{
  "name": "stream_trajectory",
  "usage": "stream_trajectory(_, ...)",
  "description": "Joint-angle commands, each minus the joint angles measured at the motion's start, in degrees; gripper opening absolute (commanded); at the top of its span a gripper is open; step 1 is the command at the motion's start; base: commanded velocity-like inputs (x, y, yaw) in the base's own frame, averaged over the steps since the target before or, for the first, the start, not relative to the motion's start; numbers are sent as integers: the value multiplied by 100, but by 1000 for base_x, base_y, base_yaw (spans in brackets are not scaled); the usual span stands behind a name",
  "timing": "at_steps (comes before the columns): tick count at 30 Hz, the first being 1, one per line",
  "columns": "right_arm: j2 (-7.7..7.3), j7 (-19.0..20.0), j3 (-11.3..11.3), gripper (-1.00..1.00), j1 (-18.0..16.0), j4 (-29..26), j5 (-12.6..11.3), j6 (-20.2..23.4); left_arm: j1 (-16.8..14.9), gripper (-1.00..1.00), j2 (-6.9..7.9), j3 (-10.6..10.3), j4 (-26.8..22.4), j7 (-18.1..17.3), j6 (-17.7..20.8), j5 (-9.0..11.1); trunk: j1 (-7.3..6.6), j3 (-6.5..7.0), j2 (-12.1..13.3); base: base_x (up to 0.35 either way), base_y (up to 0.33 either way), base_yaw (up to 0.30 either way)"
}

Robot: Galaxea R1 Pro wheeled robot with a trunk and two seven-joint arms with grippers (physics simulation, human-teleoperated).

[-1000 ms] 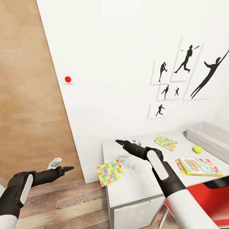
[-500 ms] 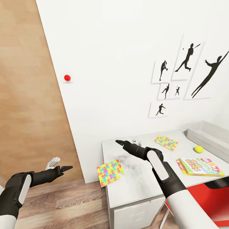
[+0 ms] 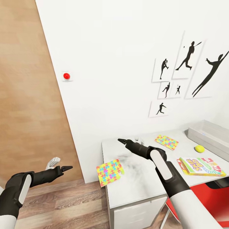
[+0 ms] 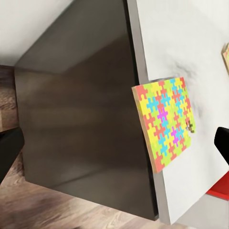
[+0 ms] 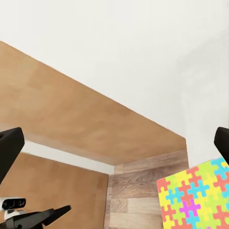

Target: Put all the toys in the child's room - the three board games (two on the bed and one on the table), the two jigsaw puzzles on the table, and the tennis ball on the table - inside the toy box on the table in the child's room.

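Note:
One jigsaw puzzle (image 3: 109,171) lies at the table's (image 3: 136,184) left edge, overhanging it; the same puzzle (image 4: 164,121) and the puzzle (image 5: 198,198) appear in both wrist views. A second jigsaw puzzle (image 3: 166,142) lies further back. The tennis ball (image 3: 199,148) rests beside the grey toy box (image 3: 208,135) at the far right. In front of the ball lies the Skip-Bo board game (image 3: 201,166). My right gripper (image 3: 122,141) hovers open over the table's back left part. My left gripper (image 3: 66,168) is open, off the table to its left, above the floor.
A wooden door panel (image 3: 28,95) stands left of the white wall, which carries a red button (image 3: 66,76) and black sports pictures (image 3: 187,70). Something red (image 3: 206,197) sits under the table's right side. Grey drawers (image 3: 136,216) are below the top.
The whole picture has shifted slightly, so the camera moved. Both arms hold almost the same pose; nothing on the table has moved.

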Motion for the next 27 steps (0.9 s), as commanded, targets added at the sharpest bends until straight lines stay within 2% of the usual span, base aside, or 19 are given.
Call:
stream_trajectory(1,-15,70,5,100,-3,-37,-6,21,-5,100,-1,6,1,-2,38,23,24,-28,-50,0,0,0)
stream_trajectory(9,-54,623,-10,100,209,-487,-50,219,-5,100,-12,1,14,-2,38,24,200,-171,-370,0,0,0)
stream_trajectory(19,-57,722,-20,100,278,-590,-48,271,-5,100,-12,5,15,-9,38,25,420,-351,-771,0,0,0)
stream_trajectory(27,-50,732,-148,100,285,-594,-50,284,-5,100,-18,5,15,-10,31,25,595,-494,-1092,0,0,0)
